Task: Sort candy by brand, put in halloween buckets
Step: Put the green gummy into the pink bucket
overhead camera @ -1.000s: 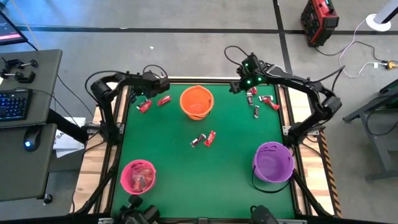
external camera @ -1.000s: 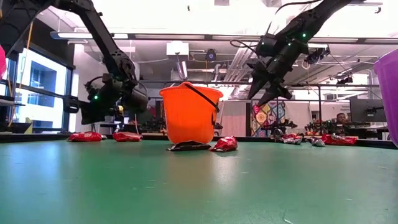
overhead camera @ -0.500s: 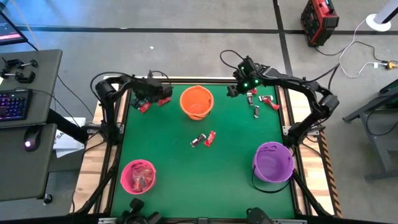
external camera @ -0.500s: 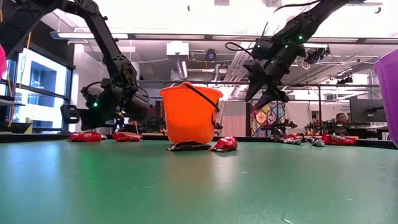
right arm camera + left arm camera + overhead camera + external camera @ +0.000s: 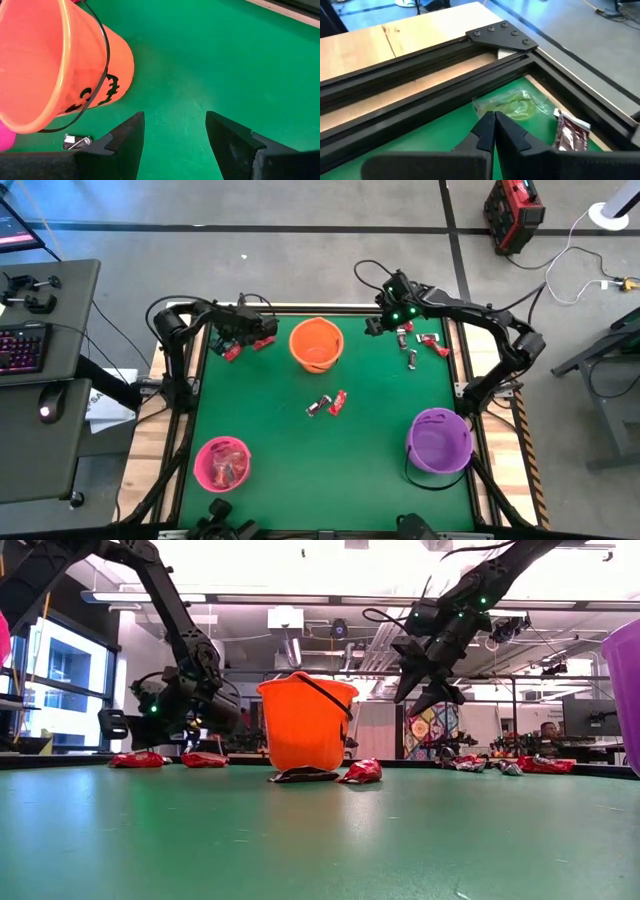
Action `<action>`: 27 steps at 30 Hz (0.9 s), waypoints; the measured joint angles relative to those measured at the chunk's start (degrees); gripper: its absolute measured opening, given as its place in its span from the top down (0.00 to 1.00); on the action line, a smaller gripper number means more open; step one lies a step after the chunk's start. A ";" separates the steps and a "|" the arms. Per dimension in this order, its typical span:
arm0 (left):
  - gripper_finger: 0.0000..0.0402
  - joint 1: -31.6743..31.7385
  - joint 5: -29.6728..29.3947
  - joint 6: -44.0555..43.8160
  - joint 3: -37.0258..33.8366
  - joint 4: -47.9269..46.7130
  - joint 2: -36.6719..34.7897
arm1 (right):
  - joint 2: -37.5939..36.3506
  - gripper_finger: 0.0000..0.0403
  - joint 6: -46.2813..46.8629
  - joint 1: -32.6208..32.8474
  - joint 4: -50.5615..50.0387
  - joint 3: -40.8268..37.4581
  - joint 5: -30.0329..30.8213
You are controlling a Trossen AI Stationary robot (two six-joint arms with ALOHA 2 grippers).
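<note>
The orange bucket (image 5: 316, 345) stands at the table's far middle, the pink bucket (image 5: 222, 463) near left and the purple bucket (image 5: 438, 440) near right. Red candy (image 5: 232, 352) lies at the far left, more candy (image 5: 412, 358) at the far right, and two pieces (image 5: 328, 404) in the middle. My left gripper (image 5: 492, 120) is shut, low over the far left corner, its tips at a clear-wrapped candy (image 5: 512, 106) beside a dark red one (image 5: 570, 132). My right gripper (image 5: 175, 122) hangs open above the table, right of the orange bucket (image 5: 55, 65), with nothing between its fingers. My left gripper's shut fingertips (image 5: 489, 119) stand at the near end of the clear wrapper (image 5: 482, 106), slanting down toward the table's corner. Whether they touch it I cannot tell.
The table's dark metal frame (image 5: 445, 65) runs close behind the clear-wrapped candy. A silvery piece (image 5: 77, 141) lies by the orange bucket's foot. Green table (image 5: 300, 460) stretches between the three buckets.
My left gripper has sunk a little toward the table at the far left and rolled about its own line, staying shut. For the last half second it has moved only slowly.
</note>
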 joint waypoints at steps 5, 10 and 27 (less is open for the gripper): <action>0.96 0.05 0.52 0.42 0.00 -1.59 0.00 | 0.00 0.50 -0.02 0.00 -0.02 0.00 -0.01; 0.86 0.05 1.47 1.57 0.00 -3.38 -0.13 | 0.00 0.50 -0.33 0.00 0.08 0.00 -0.02; 0.56 2.30 -1.41 0.30 0.17 -4.09 0.61 | 0.00 0.50 1.24 0.00 0.79 0.00 -0.02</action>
